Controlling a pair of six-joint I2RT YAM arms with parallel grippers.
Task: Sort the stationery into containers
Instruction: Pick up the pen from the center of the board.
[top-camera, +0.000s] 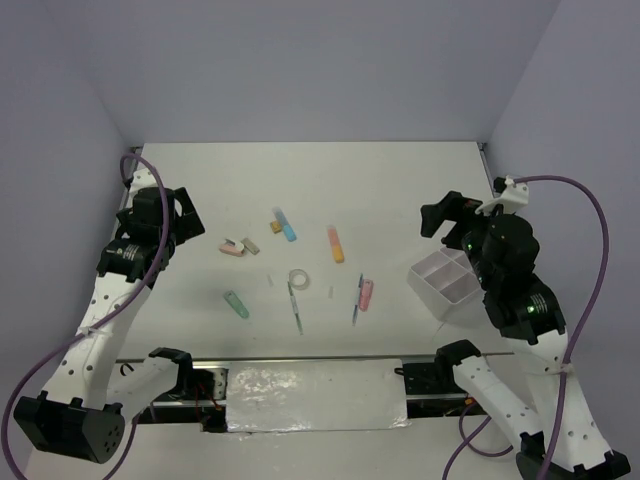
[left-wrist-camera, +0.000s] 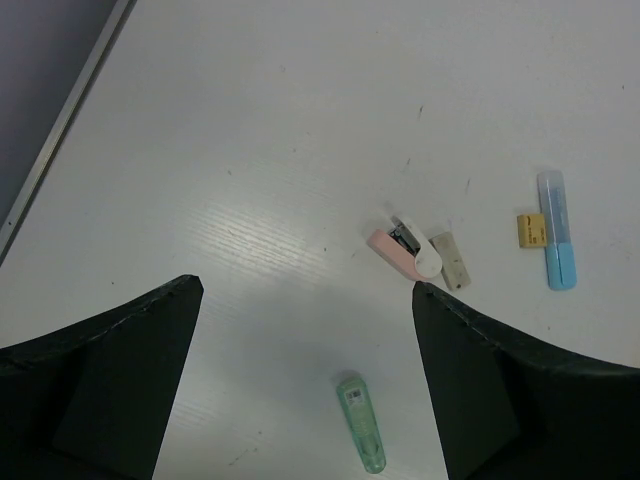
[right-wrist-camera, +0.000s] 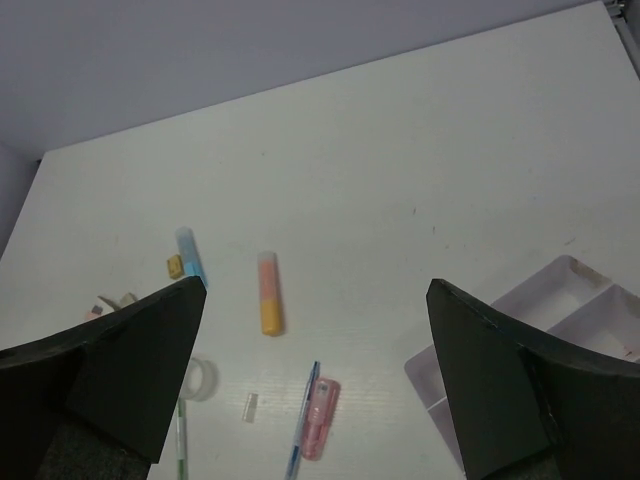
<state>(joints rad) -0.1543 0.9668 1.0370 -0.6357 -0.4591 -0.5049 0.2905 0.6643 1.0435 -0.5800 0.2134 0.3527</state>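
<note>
The stationery lies loose on the white table: a green marker, a pink item beside a tan eraser, a blue marker, an orange marker, a clear tape ring, a green pen, a blue pen and a pink marker. The white divided tray sits at the right. My left gripper is open and empty, above the table left of the items. My right gripper is open and empty, raised beside the tray.
A small yellow eraser lies against the blue marker. A tiny clear piece lies near the tape ring. Grey walls close the table at the back and sides. A silver strip runs along the near edge between the arm bases.
</note>
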